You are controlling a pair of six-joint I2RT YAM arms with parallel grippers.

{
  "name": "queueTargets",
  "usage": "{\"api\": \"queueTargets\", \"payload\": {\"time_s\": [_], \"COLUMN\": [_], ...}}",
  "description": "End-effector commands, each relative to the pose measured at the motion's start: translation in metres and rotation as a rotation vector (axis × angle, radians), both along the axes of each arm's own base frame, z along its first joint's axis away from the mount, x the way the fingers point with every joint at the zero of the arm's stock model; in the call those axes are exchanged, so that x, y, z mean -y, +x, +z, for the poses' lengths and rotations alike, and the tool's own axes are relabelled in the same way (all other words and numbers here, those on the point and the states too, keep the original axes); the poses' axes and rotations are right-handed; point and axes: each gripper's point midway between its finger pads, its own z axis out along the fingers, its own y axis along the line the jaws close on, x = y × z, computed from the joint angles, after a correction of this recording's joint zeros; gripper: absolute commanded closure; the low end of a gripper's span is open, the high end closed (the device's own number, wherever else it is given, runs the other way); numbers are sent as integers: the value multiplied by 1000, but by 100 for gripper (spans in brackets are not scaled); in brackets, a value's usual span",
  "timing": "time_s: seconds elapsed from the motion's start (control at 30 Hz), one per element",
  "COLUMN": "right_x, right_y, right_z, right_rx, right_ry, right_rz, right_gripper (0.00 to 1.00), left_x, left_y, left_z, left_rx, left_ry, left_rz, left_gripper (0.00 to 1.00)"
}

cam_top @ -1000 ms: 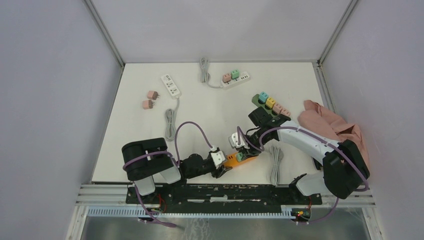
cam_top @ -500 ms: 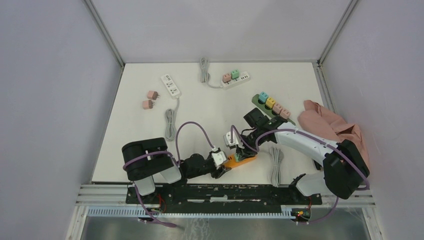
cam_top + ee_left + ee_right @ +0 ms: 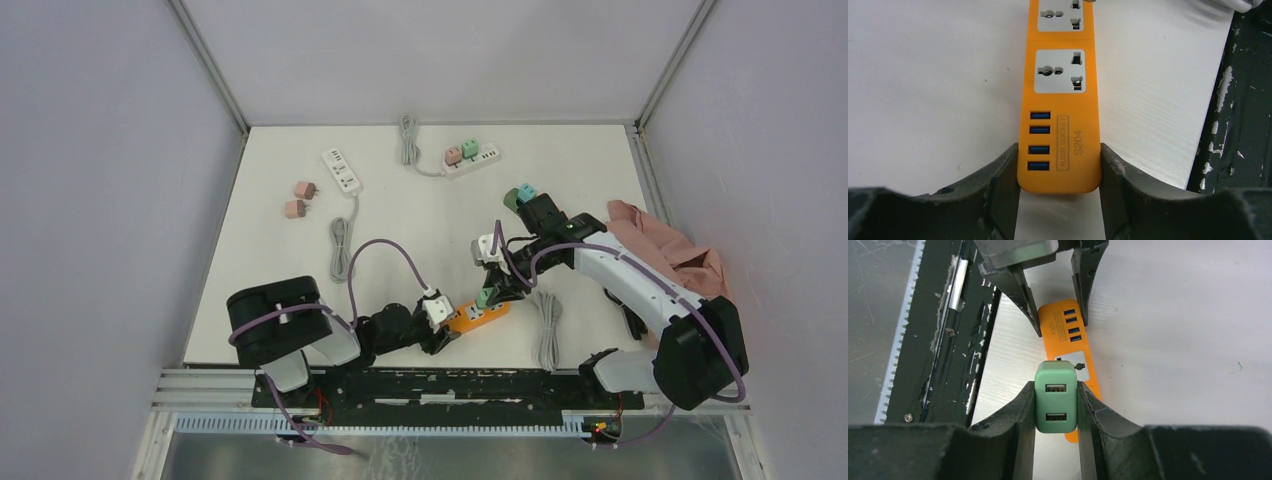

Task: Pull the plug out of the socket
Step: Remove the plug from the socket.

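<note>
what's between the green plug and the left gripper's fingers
A stretch of the orange power strip, one white socket and four blue USB ports, seen in the right wrist view.

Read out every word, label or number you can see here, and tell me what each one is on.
"S204": printed on the orange strip, beside its USB ports.
Boxed label next to "S204" on the same strip: too blurred to read reliably.
On the green plug: no text shows.
On the white strip: any print is too small to read.
</note>
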Motion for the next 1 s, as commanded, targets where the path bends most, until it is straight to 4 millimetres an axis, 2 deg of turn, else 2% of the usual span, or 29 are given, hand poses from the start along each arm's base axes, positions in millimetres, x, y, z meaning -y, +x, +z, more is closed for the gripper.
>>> {"api": "queueTargets", "payload": {"time_s": [0.0,0.03,0.13,0.27,0.37,0.63,0.73,0.97], "right_x": [-7,-8,-14,-19,-19,-19,-19,-18], "right_y": [-9,-8,-3,12,23,45,48,53], "right_z": [20,22,31,42,45,50,52,49], "right_rx": [-48,-54,-122,-246,-321,-505,-569,-653], "right_ry": [74,81,131,177,189,221,225,215], "right_rz": [37,30,-31,-155,-238,-397,-419,-447], "right_gripper": [100,100,100,100,100,100,100,100], "left_x": [2,2,2,-1,-4,-11,-11,-11], "left_y": [13,13,14,16,19,19,18,20], "left_z": [13,14,21,40,55,102,122,148], "left_rx": [-7,-8,-21,-51,-67,-96,-114,-176], "left_ry": [-14,-18,-30,-49,-57,-157,-207,-265], "left_rz": [64,66,80,122,159,192,193,191], "left_gripper": [85,84,70,36,18,5,3,2]}}
